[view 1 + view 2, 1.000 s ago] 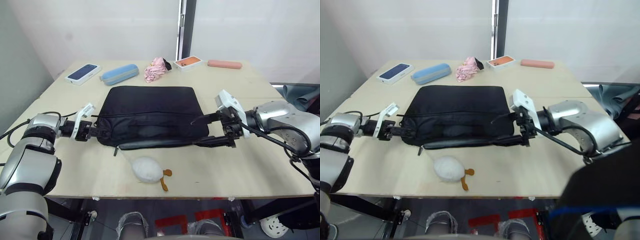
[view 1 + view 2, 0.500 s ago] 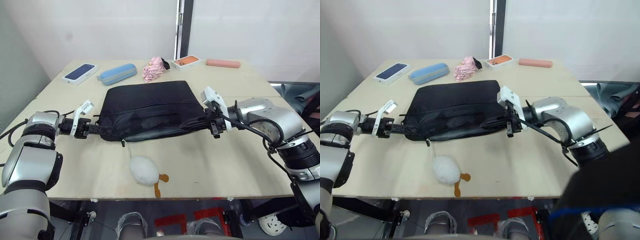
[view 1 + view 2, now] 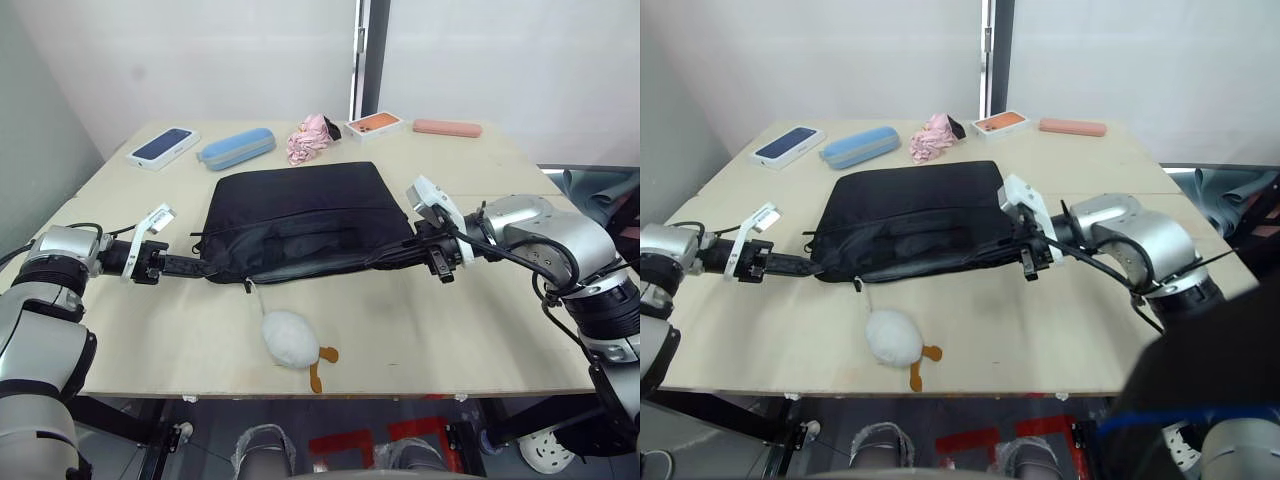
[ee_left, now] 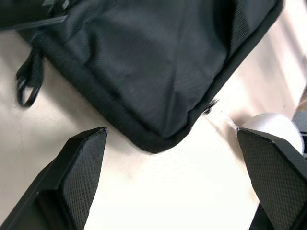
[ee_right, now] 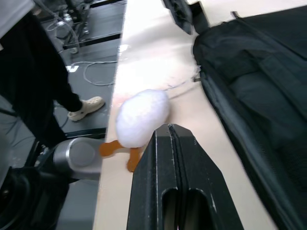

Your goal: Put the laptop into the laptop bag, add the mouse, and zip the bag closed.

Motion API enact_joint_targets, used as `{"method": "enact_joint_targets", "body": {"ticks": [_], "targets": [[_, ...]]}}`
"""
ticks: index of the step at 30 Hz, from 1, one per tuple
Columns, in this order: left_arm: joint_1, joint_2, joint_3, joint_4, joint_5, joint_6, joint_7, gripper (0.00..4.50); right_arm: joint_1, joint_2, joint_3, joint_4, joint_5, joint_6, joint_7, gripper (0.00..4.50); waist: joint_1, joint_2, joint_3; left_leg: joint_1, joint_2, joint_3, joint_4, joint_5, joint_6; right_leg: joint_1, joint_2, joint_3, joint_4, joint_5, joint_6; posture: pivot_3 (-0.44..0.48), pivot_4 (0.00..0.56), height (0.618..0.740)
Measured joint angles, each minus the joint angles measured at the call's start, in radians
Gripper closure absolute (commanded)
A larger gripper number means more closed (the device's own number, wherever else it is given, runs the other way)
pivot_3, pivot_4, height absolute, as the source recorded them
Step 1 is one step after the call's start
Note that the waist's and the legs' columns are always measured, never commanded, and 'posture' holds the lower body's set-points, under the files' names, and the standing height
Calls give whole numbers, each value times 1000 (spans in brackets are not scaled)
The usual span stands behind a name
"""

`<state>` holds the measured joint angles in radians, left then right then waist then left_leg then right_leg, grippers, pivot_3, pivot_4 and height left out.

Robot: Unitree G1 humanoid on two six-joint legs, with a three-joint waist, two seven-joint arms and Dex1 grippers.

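White puffy toy (image 3: 289,338), blue case (image 3: 238,148), pink cloth (image 3: 311,139), phone boxes (image 3: 373,124)

Wooden table (image 3: 470,330); laptop bag (image 3: 300,215); white plush (image 3: 290,338)

Both arms are clad in glossy silver-grey shells with black joints, and thin black cables loop along them. Each wrist bears a small white camera block. The left claw (image 4: 168,187) ends in black, finely cross-hatched fingers (image 4: 81,167).

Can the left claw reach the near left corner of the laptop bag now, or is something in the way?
Probably yes. The left claw is open just short of the laptop bag, with bare table between them.
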<state>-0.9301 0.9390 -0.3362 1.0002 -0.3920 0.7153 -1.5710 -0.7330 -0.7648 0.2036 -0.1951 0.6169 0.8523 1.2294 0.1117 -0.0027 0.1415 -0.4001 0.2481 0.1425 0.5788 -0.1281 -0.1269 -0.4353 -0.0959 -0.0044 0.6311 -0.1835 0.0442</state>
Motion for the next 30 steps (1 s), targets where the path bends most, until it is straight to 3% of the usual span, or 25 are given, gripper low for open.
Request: {"method": "enact_joint_targets", "body": {"ticks": [3,8,11,14,20,23,27,30], "targets": [[22,41,8,-73,-53,35,0,13,-2,4,-1,18,-5,0,-12,4500,-2,0,0,0,0,0,0,0,0,-1,0,0,-1,0,0,0,150,740],[151,233,46,-289,-202,44,-1,13,-9,6,-11,53,-21,-15,-20,4500,-15,0,0,-2,1,1,-3,0,-1,-4,1,0,-2,-1,0,0,150,740],[277,341,99,-461,-315,27,-1,13,-24,32,-5,82,-40,-33,-24,4500,-15,0,1,-1,1,2,-4,0,-1,-4,1,1,-1,-1,0,0,150,740],[437,385,163,-675,-391,-4,-2,13,-63,109,8,152,-82,-81,-49,4500,-19,0,1,0,1,2,-3,-1,-2,-4,0,1,0,-1,0,0,150,740],[586,303,331,-941,-414,-59,44,13,-124,224,49,248,-156,-153,-67,4500,-17,0,1,0,1,2,-2,0,-2,-3,1,1,2,-1,0,0,150,740],[693,225,398,-1042,-368,-162,90,13,-153,284,86,337,-219,-206,-82,4500,-28,0,0,0,0,2,-2,0,-1,-3,0,1,0,-1,0,0,150,740],[810,143,388,-1096,-233,-361,99,13,-204,360,171,501,-355,-289,-128,4500,-42,0,1,-2,2,0,-2,0,-2,-4,2,-1,0,-1,0,0,150,740],[818,107,387,-1075,-141,-506,92,13,-233,398,192,613,-423,-327,-149,4500,-40,0,1,-2,1,1,-1,0,-2,-4,1,0,1,-1,0,0,150,740]]}}
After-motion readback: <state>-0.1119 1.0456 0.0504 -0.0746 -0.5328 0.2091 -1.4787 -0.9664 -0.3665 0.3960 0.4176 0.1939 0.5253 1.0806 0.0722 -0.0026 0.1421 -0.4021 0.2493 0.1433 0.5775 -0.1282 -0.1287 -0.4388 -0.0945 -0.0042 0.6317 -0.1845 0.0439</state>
